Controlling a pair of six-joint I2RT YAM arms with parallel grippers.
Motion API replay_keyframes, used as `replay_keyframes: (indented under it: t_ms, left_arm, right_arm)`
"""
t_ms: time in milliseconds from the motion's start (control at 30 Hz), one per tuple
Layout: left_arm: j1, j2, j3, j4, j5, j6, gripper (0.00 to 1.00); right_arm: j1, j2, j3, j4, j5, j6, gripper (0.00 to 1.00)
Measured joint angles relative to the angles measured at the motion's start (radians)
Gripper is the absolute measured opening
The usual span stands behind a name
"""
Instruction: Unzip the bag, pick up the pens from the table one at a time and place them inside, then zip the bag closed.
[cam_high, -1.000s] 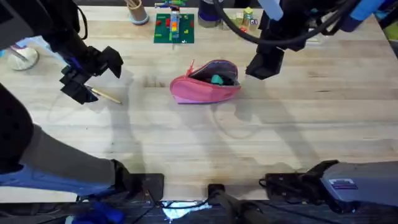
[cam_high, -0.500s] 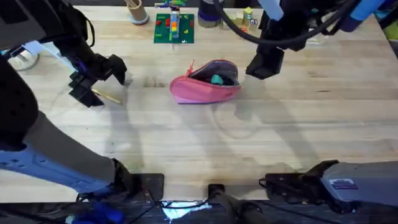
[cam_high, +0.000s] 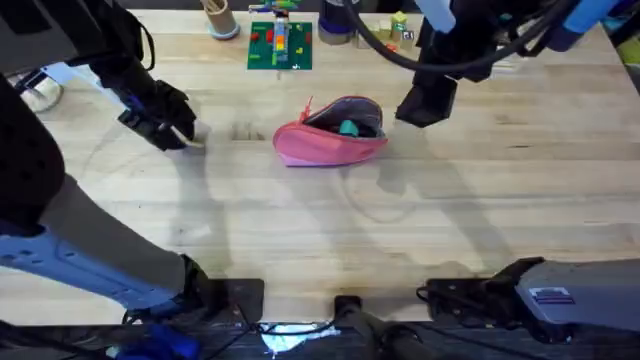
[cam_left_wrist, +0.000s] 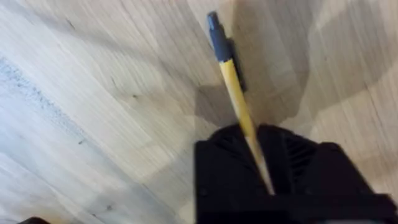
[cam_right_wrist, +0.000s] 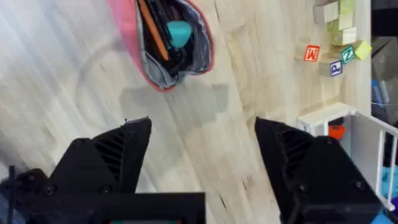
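Gripping the yellowish-tan pen (cam_left_wrist: 239, 102) between its black fingers, the left gripper (cam_high: 172, 128) was down at the far-left part of the counter (cam_high: 320, 230), well apart from the bag (cam_high: 331, 131). Its wrist view showed the pen's shaft running out from between the closed-in fingers, with the dark tip pointing away over the wood and casting a shadow just beside it; whether the tip touched the planks could not be told. The pink bag lay near the middle of the counter's far half, its zipper undone and its mouth gaping. Inside it lay the orange pen (cam_right_wrist: 151, 28) and a teal object (cam_right_wrist: 178, 32). The right gripper (cam_high: 427, 103) hung just to the right of the bag, apart from it, with its two fingers spread wide and nothing between them, as its own wrist view showed. Lettered wooden blocks (cam_right_wrist: 329, 56) lay farther off on that side, and a green board (cam_high: 280, 45) with coloured pieces sat at the far edge, behind the bag.
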Motion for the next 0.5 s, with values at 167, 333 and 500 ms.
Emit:
replay_keyframes:
  t_ms: [167,333,500]
  left_arm:
    - [0.0,0.0,0.002,0.002,-0.002,-0.003,0.051]
    - [0.0,0.0,0.003,0.0,-0.002,-0.006,0.044]
    - [-0.002,0.007,0.018,-0.022,-0.004,-0.007,0.043]
  right_arm:
    - [0.0,0.0,0.0,0.0,0.041,0.0,0.996]
    - [0.0,0.0,0.0,0.0,0.056,0.004,0.996]
    - [0.0,0.0,0.0,0.0,0.061,0.036,0.995]
